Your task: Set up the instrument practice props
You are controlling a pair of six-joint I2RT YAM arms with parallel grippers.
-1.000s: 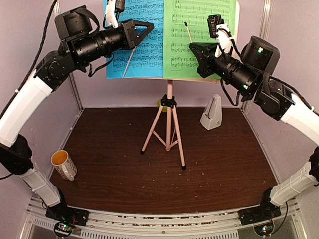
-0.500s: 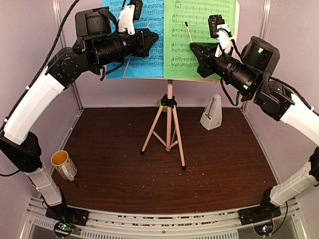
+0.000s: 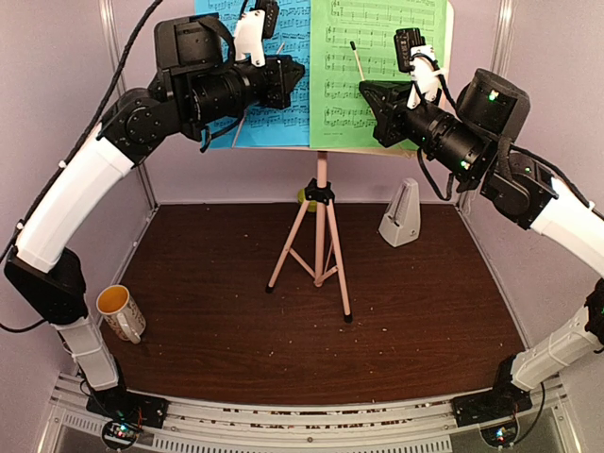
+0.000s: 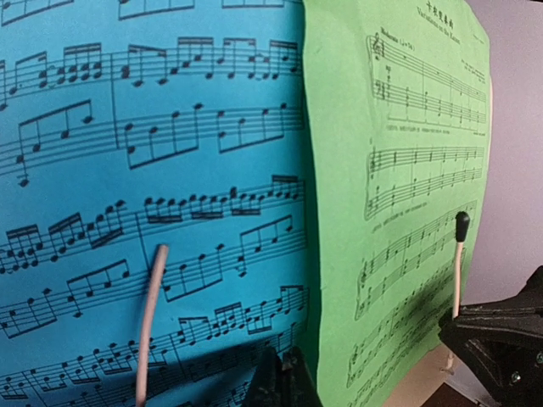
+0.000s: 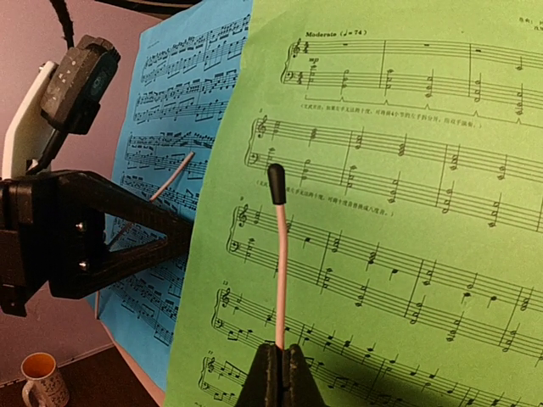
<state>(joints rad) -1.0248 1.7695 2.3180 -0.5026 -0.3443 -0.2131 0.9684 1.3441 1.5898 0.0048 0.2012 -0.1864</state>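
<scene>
The pink music stand stands on its tripod legs mid-table. The blue music sheet and the green music sheet lie side by side on its desk. My left gripper is shut, its tips against the blue sheet's lower right edge; a pink holder wire hangs free to their left. My right gripper is shut on the black-tipped pink holder wire over the green sheet. The white metronome stands at the back right.
A white mug with an orange inside stands at the table's left edge. A lime-green bowl peeks out behind the stand's hub. The enclosure walls are close behind the stand. The two grippers sit near each other in front of the sheets.
My left arm has swung right and down along the blue sheet, bringing its gripper to the sheet's right edge. The right arm and the stand have not moved.
</scene>
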